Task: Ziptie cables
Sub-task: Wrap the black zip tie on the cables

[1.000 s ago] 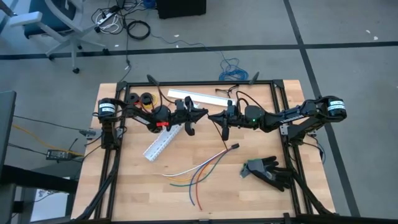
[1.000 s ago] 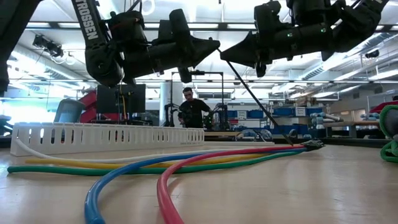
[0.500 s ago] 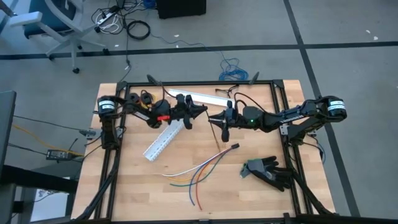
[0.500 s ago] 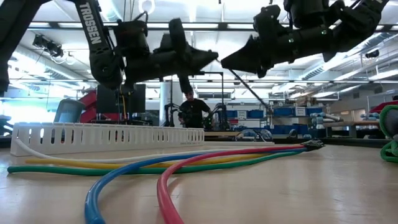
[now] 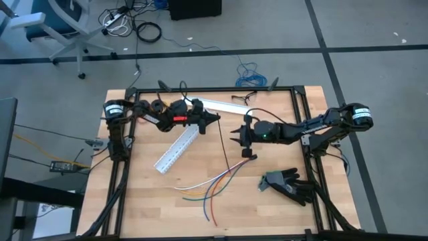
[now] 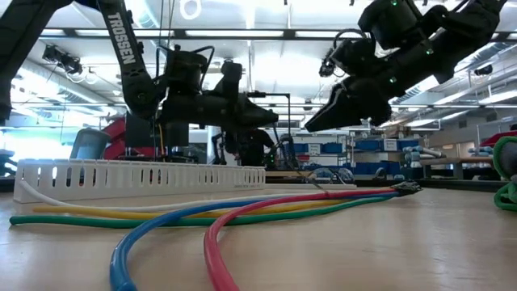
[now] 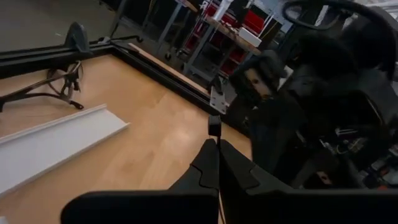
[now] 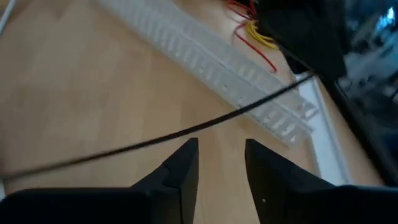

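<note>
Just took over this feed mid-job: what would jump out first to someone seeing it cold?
Above the table's middle, the left gripper pinches the thin black ziptie, which hangs down toward the wood. Facing it, the right gripper stands open and empty. Nearer the front edge, the coloured cables fan out loose across the table, with a white slotted duct lying beside them.

Robotics lab: framed workbench [image 5: 200, 201], rolling chair [image 5: 60, 23], equipment racks [image 6: 452, 145] behind.

floor [image 5: 374, 40]: grey | office chair [image 5: 57, 27] | ceiling strip lights [image 6: 266, 34]
</note>
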